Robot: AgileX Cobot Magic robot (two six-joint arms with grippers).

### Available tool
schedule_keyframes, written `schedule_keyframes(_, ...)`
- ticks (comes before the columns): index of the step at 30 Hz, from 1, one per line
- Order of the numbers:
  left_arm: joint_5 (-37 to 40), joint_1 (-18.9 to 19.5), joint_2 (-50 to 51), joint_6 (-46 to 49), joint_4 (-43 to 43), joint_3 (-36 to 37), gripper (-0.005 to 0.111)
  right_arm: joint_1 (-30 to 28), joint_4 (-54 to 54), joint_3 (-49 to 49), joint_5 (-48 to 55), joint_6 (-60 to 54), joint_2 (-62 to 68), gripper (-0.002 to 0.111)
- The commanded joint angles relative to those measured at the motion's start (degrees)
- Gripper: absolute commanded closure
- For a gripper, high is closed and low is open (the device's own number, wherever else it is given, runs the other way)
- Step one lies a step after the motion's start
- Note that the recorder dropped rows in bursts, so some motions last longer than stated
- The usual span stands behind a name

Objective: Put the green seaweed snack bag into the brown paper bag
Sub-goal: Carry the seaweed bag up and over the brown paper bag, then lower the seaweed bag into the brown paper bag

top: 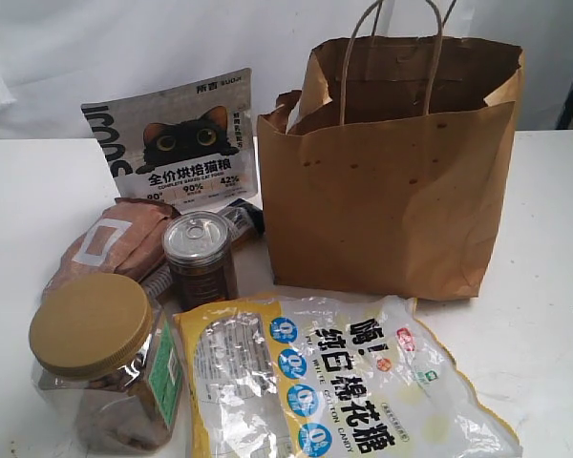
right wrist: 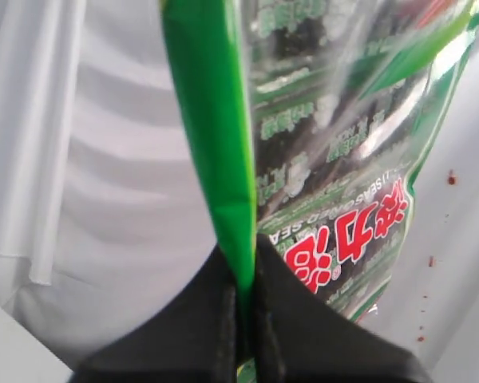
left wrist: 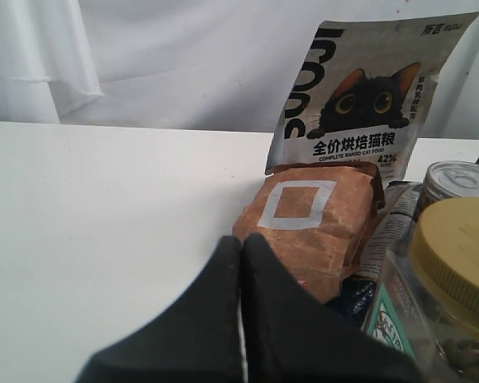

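The brown paper bag [top: 392,172] stands upright at the back right of the white table, mouth open, its loop handles up. In the right wrist view the green seaweed snack bag [right wrist: 319,136] is pinched at its green edge by my right gripper [right wrist: 243,267], which is shut on it, with white curtain behind. Neither the snack bag nor either gripper shows in the exterior view. My left gripper [left wrist: 242,247] is shut with nothing in it, in front of the small brown pouch [left wrist: 311,223].
Left of the paper bag stand a grey cat-food pouch [top: 186,138], the small brown pouch [top: 110,243], a tin can [top: 201,258] and a gold-lidded jar [top: 100,363]. A clear-and-yellow candy bag [top: 334,382] lies at the front. The table edge [top: 544,286] runs right.
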Motion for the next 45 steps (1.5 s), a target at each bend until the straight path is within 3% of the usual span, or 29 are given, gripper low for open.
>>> schedule_keyframes(1, -0.33, -0.22, -0.24, -0.05, 0.18, -0.14, 0.107, -1.51, -0.92, 0.32, -3.45, -0.27, 3.37, 0.108)
schedule_keyframes(19, -0.33, -0.22, -0.24, -0.25, 0.18, -0.14, 0.107, -4.52, -1.85, 15.23, -2.71, 2.08, 4.54, 0.108)
schedule_keyframes(24, -0.33, -0.22, -0.24, 0.00, 0.18, -0.14, 0.107, -4.52, -1.85, 15.23, 0.35, 2.78, 4.40, 0.108)
schedule_keyframes(27, -0.33, -0.22, -0.24, 0.00, 0.18, -0.14, 0.107, -4.87, -1.85, 13.31, -3.44, 2.59, 2.04, 0.108)
schedule_keyframes(30, -0.33, -0.22, -0.24, 0.00, 0.18, -0.14, 0.107, -5.01, -1.85, 13.07, 1.78, 2.66, 0.86, 0.108)
schedule_keyframes(45, -0.33, -0.22, -0.24, 0.00, 0.18, -0.14, 0.107, -8.59, -1.85, 19.75, -4.31, 3.70, 0.86, 0.108)
